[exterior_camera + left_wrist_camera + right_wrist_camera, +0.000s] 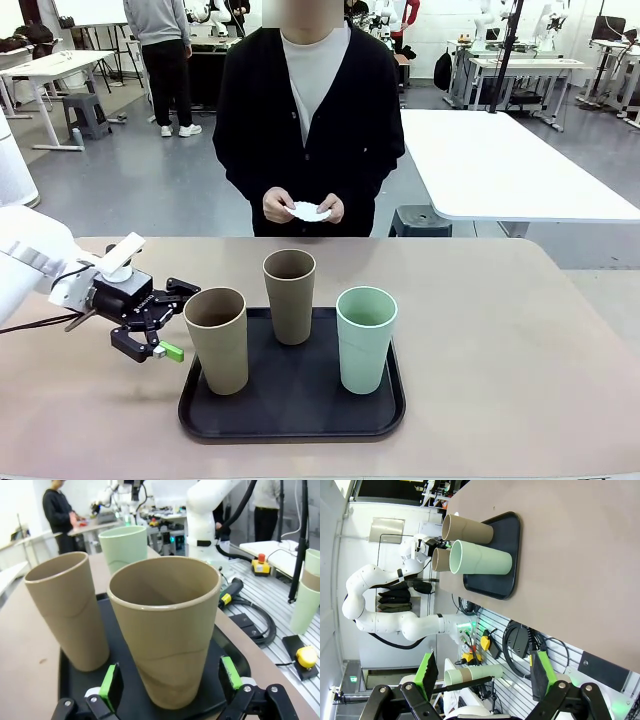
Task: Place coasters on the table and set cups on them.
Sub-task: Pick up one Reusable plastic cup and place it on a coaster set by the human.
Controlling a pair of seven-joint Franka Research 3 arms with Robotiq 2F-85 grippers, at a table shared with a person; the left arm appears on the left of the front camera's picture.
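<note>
left gripper (183,322) stands released, its green pads (111,684) flanking the near-left tan cup (216,340) with a gap on each side, at the left edge of the black tray (290,425). the second tan cup (290,295) stands by the tray's rear rim and the mint cup (365,338) toward its right side; all three are upright and apart. across the beige table (520,350), a person holds a white lacy coaster (308,211) in both hands (278,207) above the far edge; one disc or a stack, it cannot be told. bare tabletop runs wide to the right of the tray and in a strip behind it. right gripper (485,675) hangs released, grasping nothing, out beyond the table's side edge.
</note>
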